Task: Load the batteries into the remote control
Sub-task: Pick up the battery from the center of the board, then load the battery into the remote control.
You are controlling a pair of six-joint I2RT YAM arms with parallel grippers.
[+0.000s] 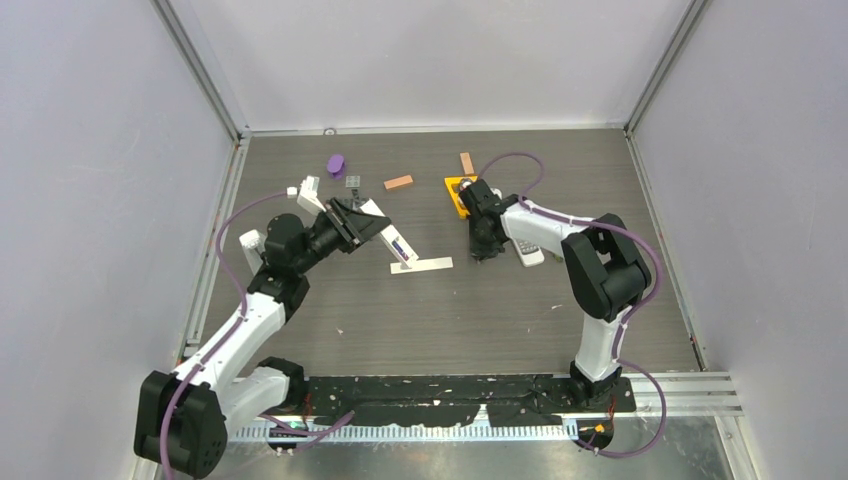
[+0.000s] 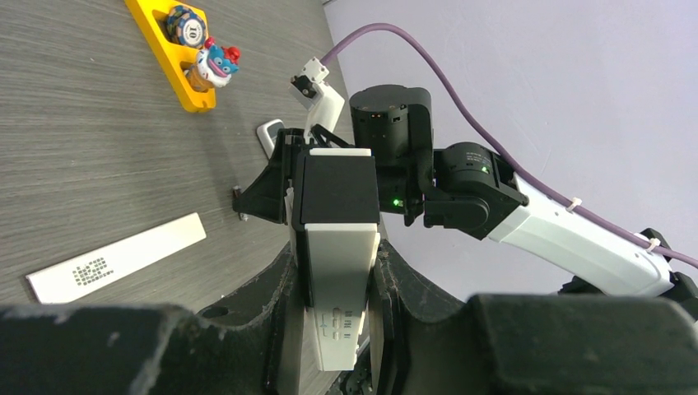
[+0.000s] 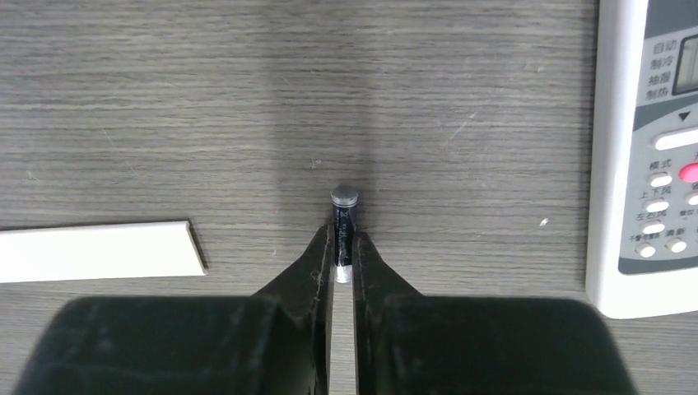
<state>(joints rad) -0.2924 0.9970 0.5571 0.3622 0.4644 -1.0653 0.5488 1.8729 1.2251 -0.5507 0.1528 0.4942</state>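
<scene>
Top external: left pincer (image 1: pixel 352 222) grips the remote (image 1: pixel 398 243) above the worktop (image 1: pixel 400 320); right pincer (image 1: pixel 487 250) sits low beside a second remote (image 1: pixel 530 252). Left wrist: the remote's dark bay shows uncovered; a white cover (image 2: pixel 115 257) lies flat. Right wrist: the right pincer is clamped on a dark battery (image 3: pixel 343 220).

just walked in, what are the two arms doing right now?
The left gripper is clamped on a white remote, held up off the table. The right gripper pinches a dark battery close to the table, beside a second white remote. A white strip, possibly a battery cover, lies flat nearby. That battery is not yet in either remote.
</scene>
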